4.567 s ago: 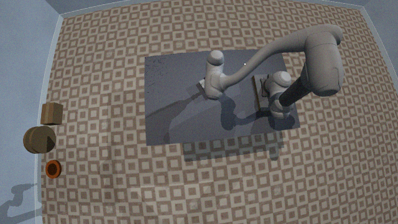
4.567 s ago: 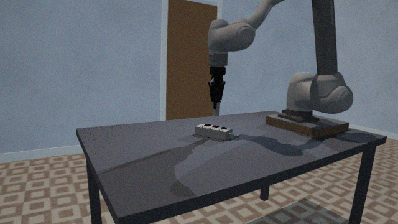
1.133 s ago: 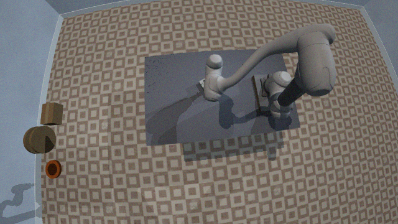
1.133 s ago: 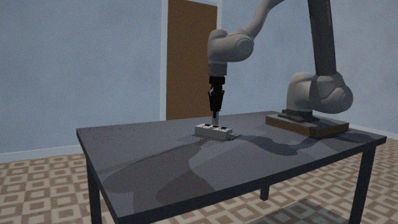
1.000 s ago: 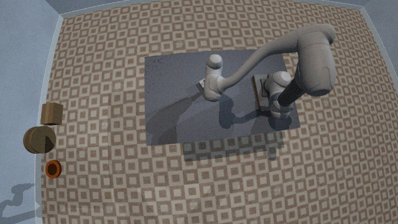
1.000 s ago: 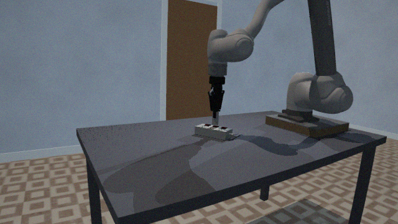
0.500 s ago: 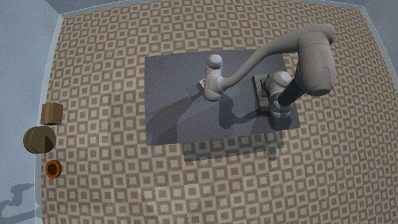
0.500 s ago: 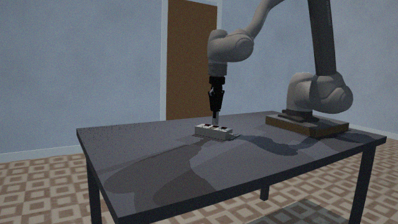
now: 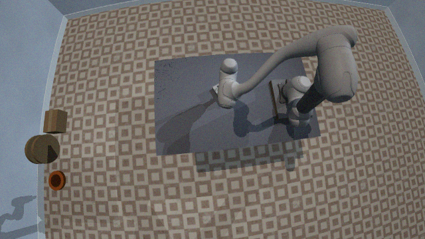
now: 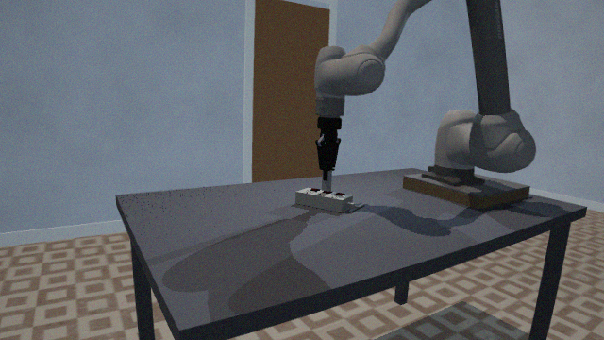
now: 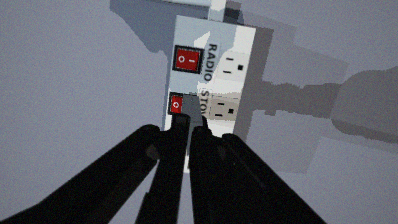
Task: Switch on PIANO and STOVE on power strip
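Observation:
The white power strip [image 10: 325, 198] lies flat on the grey table, right way up, with red rocker switches on top. In the wrist view the RADIO switch [image 11: 186, 58] is fully visible. The STOVE switch [image 11: 177, 105] is partly covered by my fingertips, and its label is cut off. The PIANO switch is hidden under my fingers. My gripper [image 11: 189, 108] is shut and empty, pointing straight down, with its tips on or just above the STOVE switch. It also shows in the exterior view [image 10: 327, 180] over the middle of the strip. From above, the arm's wrist [image 9: 227, 87] hides most of the strip.
The arm's base stands on a wooden plate [image 10: 464, 188] at the table's right end. A brown door [image 10: 289, 90] is in the wall behind. A box [image 9: 55, 121], a round wooden piece [image 9: 42, 149] and an orange ring [image 9: 56, 180] lie on the floor at the left wall.

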